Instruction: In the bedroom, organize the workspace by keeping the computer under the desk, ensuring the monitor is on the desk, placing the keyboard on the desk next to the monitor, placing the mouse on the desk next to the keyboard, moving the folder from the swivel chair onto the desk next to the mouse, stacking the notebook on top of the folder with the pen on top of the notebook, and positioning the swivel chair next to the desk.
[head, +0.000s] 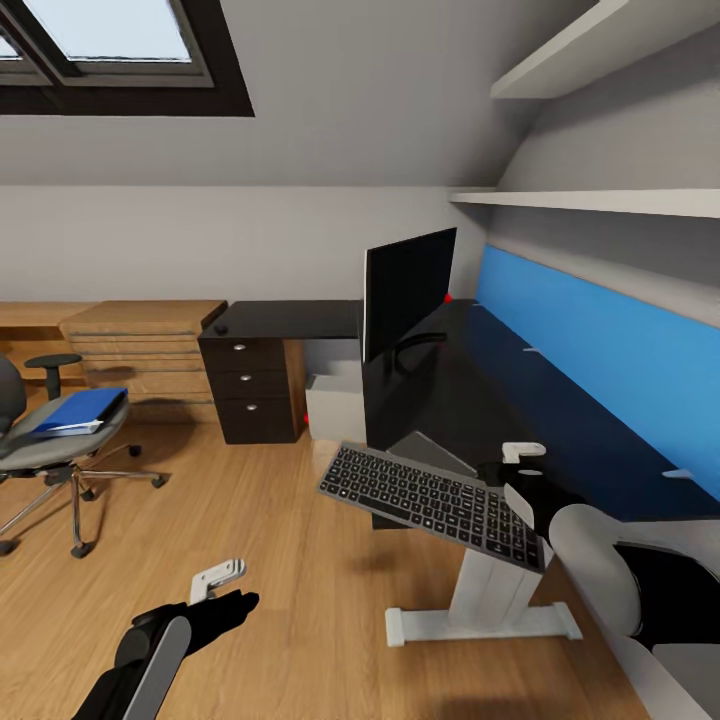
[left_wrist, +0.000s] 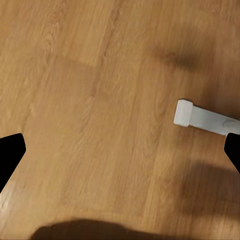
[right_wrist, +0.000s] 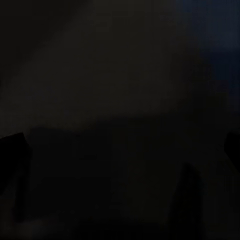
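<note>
The right gripper (head: 520, 470), whose grip I cannot tell, meets the keyboard (head: 435, 503) overhanging the desk (head: 450, 400) edge, long axis slanting off it.

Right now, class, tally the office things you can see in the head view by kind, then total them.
Monitor: 1
Keyboard: 1
Swivel chair: 1
Folder: 1
Computer: 1
Desk: 1
Total: 6

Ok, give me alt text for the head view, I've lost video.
The keyboard hangs tilted off the black desk's near edge by the right gripper, monitor behind. The blue folder lies on the swivel chair at left.
</note>
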